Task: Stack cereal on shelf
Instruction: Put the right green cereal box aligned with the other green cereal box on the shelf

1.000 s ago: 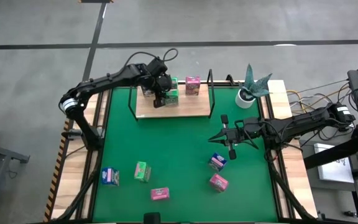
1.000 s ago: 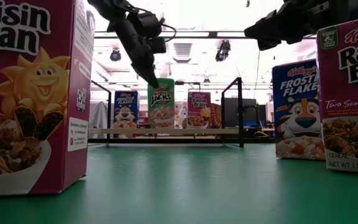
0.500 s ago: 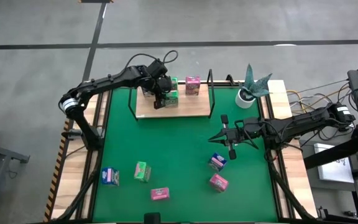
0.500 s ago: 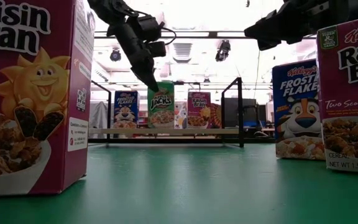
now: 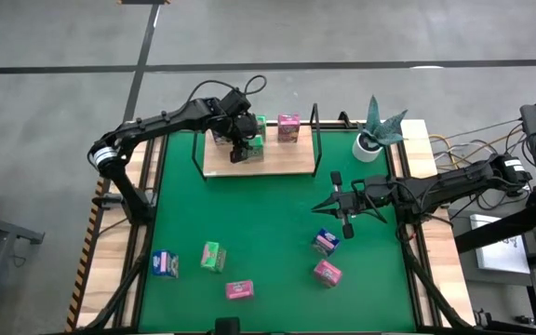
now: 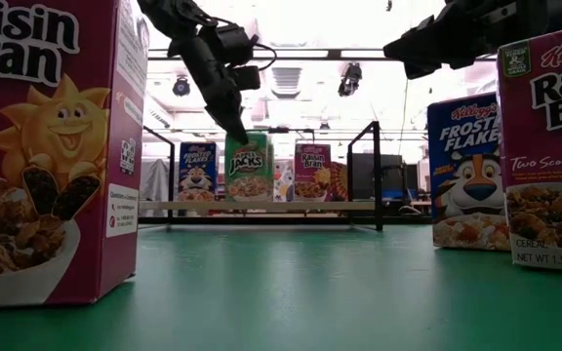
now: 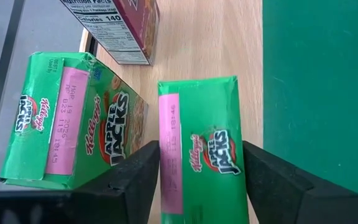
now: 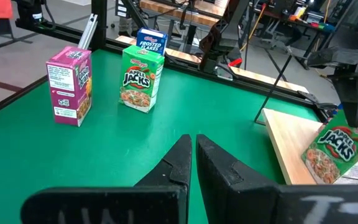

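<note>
The shelf, a light-wood board with black rod uprights, lies at the far side of the green mat. On it stand a green cereal box, a second green box, a pink box and a blue box. My left gripper points down over the first green box, open, with one finger on each side of its top. My right gripper hangs shut above the mat's right half with nothing in it. My left gripper comes from above, slanting down, with its fingers on either side of the green box's top end. A thin gap shows beside one finger. The other finger lies at the box's edge, and I cannot tell if it touches. The box stands upright on the shelf.
Loose cereal boxes lie on the mat: blue, green and pink at the near left, blue and pink at the near right. A potted plant stands at the far right.
The green box under my left gripper has shifted a little on the shelf. In the low view it now shows a wider face and stands squarer than before. Both arms have kept their places.
</note>
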Controlling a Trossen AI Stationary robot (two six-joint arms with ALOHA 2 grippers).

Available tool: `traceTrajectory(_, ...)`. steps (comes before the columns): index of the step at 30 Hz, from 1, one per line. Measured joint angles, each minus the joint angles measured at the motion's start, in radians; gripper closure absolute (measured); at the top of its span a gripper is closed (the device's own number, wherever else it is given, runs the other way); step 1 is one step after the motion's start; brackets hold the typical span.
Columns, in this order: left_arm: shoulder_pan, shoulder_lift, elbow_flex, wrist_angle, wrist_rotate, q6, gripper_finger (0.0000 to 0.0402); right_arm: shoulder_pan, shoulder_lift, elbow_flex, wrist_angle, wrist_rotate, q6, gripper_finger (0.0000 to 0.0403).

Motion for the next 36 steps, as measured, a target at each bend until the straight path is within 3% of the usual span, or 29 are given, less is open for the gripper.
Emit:
traceTrajectory(10,-0.011,-0.01,0.056,-0.058,-0.001,0.0,0.0197,0.0,0.0,0.0,0.0,0.0,0.013,0.039)
traceTrajectory(19,-0.052,-0.033,0.153,-0.284,-0.032,-0.018,0.0206,0.0,0.0,0.0,0.0,0.0,0.015,0.039)
traceTrajectory(24,-0.065,-0.038,0.137,-0.376,-0.178,-0.029,0.0245,0.0,0.0,0.0,-0.003,0.0,0.014,0.039)
traceTrajectory(36,-0.06,-0.038,0.08,-0.302,-0.185,-0.007,0.0389,0.0,0.0,0.0,-0.008,0.0,0.008,0.039)
